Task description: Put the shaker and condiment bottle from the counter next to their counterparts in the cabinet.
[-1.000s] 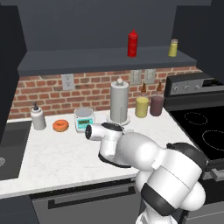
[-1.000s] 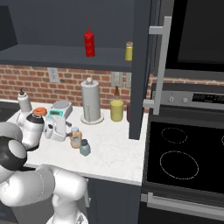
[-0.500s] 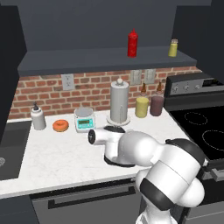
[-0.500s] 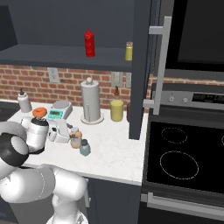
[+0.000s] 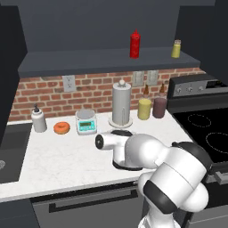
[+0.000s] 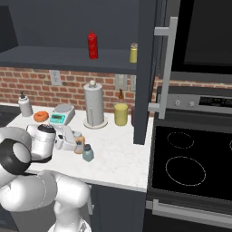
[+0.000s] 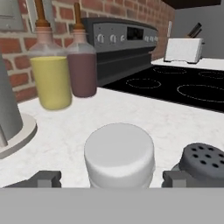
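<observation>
Now at grasp step: hand (image 7: 112, 178) low over tabletop (image 7: 175, 122), fingers spread either side of condiment bottle (image 7: 119, 154), bottom centre of hand view. Shaker (image 7: 203, 162) just right. Next, probably: pinch, lift toward cabinet (image 5: 111, 60).

White marbled stone counter (image 7: 131, 109), rough red brick wall (image 7: 148, 13), glossy black stovetop (image 7: 175, 87)

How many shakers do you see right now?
2: the yellow-green shaker on the cabinet shelf, right of the red bottle, and the blue-grey shaker on the counter beside the orange bottle. The arm may hide others.
</observation>
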